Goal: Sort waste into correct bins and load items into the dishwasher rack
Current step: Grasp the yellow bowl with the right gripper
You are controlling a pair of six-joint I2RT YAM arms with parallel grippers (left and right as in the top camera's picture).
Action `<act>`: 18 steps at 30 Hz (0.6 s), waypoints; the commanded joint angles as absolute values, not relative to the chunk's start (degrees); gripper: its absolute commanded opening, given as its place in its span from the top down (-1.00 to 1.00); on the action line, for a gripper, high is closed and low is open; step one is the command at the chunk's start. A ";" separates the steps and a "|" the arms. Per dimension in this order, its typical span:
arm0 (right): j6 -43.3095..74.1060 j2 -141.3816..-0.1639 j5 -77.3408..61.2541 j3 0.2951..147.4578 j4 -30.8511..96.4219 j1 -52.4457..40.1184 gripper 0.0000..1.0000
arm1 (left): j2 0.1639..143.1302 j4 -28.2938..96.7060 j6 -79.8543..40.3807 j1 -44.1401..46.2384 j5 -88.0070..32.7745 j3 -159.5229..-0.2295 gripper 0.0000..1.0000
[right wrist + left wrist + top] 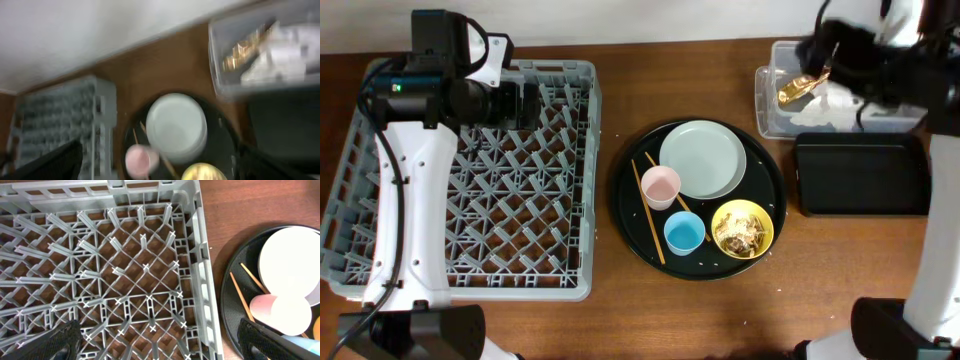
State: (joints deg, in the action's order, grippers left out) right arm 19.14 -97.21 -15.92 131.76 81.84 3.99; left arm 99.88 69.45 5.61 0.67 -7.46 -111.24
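The gold-brown wrapper (pixel 798 88) is shiny and crinkled, lying inside the clear tub (pixel 767 100) at its left end, just beside crumpled white tissue (pixel 828 106); the shallow black tray (pixel 862 174) sits right in front of the tub. The right gripper (pixel 165 167) hangs blurred above the tub, jaws wide apart and empty. The left gripper (pixel 165 347) hovers over the grey dishwasher rack (pixel 582 180), jaws likewise spread. The yellow bowl (pixel 742 228) holds brownish scraps (pixel 740 236).
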 commanded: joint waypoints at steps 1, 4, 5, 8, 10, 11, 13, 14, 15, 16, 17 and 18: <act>18.44 -97.47 -15.00 130.96 95.13 -0.34 -0.97 | 99.85 69.54 6.13 0.45 -7.46 -112.16 -0.99; 24.34 -97.86 -5.50 119.09 96.03 -10.09 -0.97 | 99.85 69.54 6.13 0.45 -7.46 -112.16 -0.99; 29.39 -97.86 -3.73 111.92 93.10 -12.58 -0.97 | 99.85 69.54 6.13 0.45 -7.46 -112.16 -0.99; 35.07 -97.86 -4.25 92.29 80.77 -14.22 -0.97 | 99.85 69.54 6.13 0.45 -7.46 -112.16 -0.99; 35.03 -97.86 -4.23 86.37 76.38 -14.31 -0.89 | 99.85 69.54 6.13 0.45 -7.46 -112.16 -0.99; 35.07 -97.86 -4.23 83.20 73.80 -14.31 -0.71 | 99.88 69.54 6.13 0.45 -7.46 -112.16 -0.99; 36.99 -97.89 -4.25 77.56 69.38 -14.37 -0.27 | 99.85 69.54 6.13 0.45 -7.46 -112.16 -0.99; 36.97 -97.89 -4.21 74.98 66.08 -15.09 -0.23 | 99.85 69.54 6.13 0.45 -7.46 -112.16 -0.99; 36.95 -97.89 -4.16 73.12 62.98 -15.99 -0.21 | 99.85 69.54 6.13 0.45 -7.46 -112.16 -0.99; 36.97 -97.89 -3.79 70.67 58.28 -17.89 -0.19 | 99.85 69.54 6.13 0.45 -7.46 -112.16 -0.99; 36.97 -97.89 -3.49 70.00 55.99 -19.42 -0.19 | 99.85 69.54 6.13 0.45 -7.46 -112.16 -0.99; 36.95 -97.89 -1.45 70.02 55.24 -20.32 -0.20 | 99.85 69.54 6.13 0.45 -7.46 -112.16 -0.99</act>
